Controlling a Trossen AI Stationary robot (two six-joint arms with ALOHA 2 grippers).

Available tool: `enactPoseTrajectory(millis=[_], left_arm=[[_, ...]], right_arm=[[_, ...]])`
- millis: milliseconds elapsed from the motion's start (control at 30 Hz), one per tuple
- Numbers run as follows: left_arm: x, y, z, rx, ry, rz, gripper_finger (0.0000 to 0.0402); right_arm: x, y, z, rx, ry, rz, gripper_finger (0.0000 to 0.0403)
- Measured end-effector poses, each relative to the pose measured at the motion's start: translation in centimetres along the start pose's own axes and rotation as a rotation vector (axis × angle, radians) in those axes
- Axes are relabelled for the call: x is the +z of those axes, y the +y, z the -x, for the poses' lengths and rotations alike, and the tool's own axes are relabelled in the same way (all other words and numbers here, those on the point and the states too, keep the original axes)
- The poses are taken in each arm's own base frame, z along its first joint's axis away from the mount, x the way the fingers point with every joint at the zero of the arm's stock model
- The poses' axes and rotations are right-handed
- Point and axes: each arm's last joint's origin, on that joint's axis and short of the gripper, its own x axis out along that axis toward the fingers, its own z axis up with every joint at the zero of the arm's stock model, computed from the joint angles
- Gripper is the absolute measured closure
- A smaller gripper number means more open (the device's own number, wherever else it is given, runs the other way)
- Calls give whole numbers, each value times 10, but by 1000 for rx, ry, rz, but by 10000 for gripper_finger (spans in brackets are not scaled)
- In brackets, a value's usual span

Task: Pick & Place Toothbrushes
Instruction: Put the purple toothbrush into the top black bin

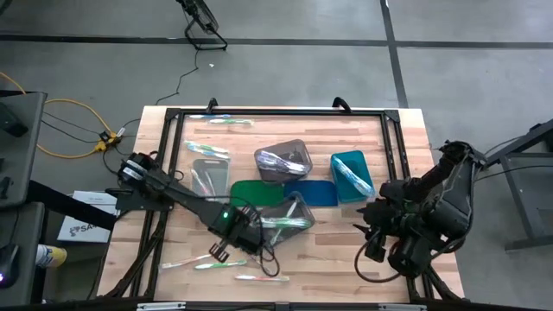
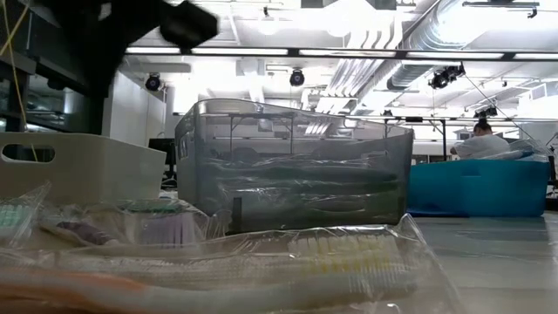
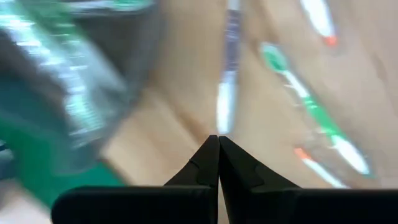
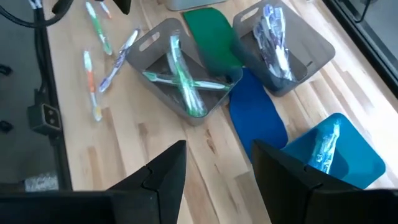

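Note:
My left gripper (image 1: 257,245) (image 3: 218,138) is shut, low over the table's near side, just in front of the clear bin (image 1: 289,216). A white-and-purple toothbrush (image 3: 226,93) lies on the wood straight ahead of its tips, and a green one (image 3: 311,109) lies beside it. More loose toothbrushes (image 1: 203,261) lie near the front edge. The clear bin (image 4: 180,74) holds green toothbrushes (image 4: 183,84). The grey bin (image 4: 280,43) and the teal bin (image 4: 336,149) hold wrapped ones. My right gripper (image 4: 217,163) (image 1: 371,242) is open and empty at the right. My left gripper's shut fingertips (image 3: 211,149) hang above the near end of the white-and-purple toothbrush (image 3: 222,121), which lies flat on the table. They do not touch it.
A green mat (image 1: 255,192) and a blue mat (image 1: 313,192) lie between the bins. A second clear bin (image 1: 207,173) stands at the left. More toothbrushes (image 1: 220,121) lie at the far edge. A black frame (image 1: 276,112) runs round the table. Wrapped toothbrushes (image 2: 261,262) lie close before the low camera.

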Motion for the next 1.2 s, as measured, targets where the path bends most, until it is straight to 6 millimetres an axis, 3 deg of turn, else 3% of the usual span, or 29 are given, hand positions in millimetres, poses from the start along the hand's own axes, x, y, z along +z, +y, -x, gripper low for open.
enactPoseTrajectory(millis=[267, 567, 667, 900, 1200], left_arm=[[-9, -27, -39, -31, -4, -64, 390], [-14, -29, -60, 48, -35, -105, 255], [-19, -28, -67, 83, -12, -115, 231], [-30, -31, -88, 59, -40, -125, 242], [-32, -32, -91, 52, -40, -125, 303]], right_arm=[[-7, 4, 7, 20, -22, -1, 230], [-9, 5, 9, 28, -27, -24, 230], [-9, 5, 9, 28, -27, -25, 230], [-9, 5, 9, 27, -28, -25, 230], [-9, 4, 9, 26, -29, -25, 230]])
